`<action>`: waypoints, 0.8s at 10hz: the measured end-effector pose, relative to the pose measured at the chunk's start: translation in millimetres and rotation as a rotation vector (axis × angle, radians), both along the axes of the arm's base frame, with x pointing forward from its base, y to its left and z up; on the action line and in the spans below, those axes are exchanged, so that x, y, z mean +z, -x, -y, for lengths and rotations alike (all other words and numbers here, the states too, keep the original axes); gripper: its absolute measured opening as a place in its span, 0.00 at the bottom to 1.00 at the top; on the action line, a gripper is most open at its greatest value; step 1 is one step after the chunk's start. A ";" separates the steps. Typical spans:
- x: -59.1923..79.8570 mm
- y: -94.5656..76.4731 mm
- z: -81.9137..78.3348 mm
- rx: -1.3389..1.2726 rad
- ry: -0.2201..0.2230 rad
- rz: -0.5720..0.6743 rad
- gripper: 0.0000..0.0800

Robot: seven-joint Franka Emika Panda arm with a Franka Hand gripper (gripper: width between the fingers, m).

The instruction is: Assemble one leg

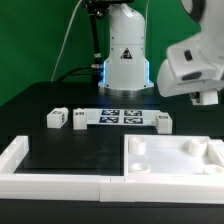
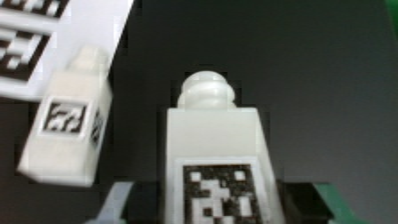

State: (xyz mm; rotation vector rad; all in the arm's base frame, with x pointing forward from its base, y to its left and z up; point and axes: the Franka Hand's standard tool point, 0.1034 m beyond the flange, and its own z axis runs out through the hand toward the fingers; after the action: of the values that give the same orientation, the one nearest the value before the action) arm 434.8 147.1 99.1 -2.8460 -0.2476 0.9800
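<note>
My gripper (image 1: 205, 98) hangs above the table at the exterior view's right. In the wrist view the gripper (image 2: 222, 205) is shut on a white leg (image 2: 217, 150). The leg's tag faces the camera and its rounded peg end points away. The fingers (image 2: 121, 200) show at both sides of it. A second leg (image 2: 71, 115) lies on the black table beside it, lower down. Three legs lie on the table in the exterior view: two at the left (image 1: 56, 118) (image 1: 79, 119) and one at the right (image 1: 163, 122). My gripper partly hides the held leg there.
The marker board (image 1: 122, 116) lies between the legs and shows in the wrist view (image 2: 36, 40). The large white square panel (image 1: 200, 172) lies at the front right. White border rails run along the left (image 1: 18, 158) and front (image 1: 60, 186). The robot base (image 1: 125, 55) stands behind.
</note>
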 end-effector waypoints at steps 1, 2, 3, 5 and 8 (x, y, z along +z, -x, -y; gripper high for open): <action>13.8 -10.6 1.6 0.005 -0.010 0.047 0.36; 11.4 -26.7 1.3 -0.018 -0.017 0.189 0.36; 10.2 -24.4 4.0 -0.028 -0.015 0.300 0.36; 9.0 -30.3 8.6 -0.042 -0.023 0.491 0.36; 17.1 -73.2 27.5 -0.116 -0.056 0.806 0.36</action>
State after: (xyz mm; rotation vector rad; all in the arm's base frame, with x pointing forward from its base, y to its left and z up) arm 508.0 119.6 116.1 -2.9925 -0.1645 -0.2325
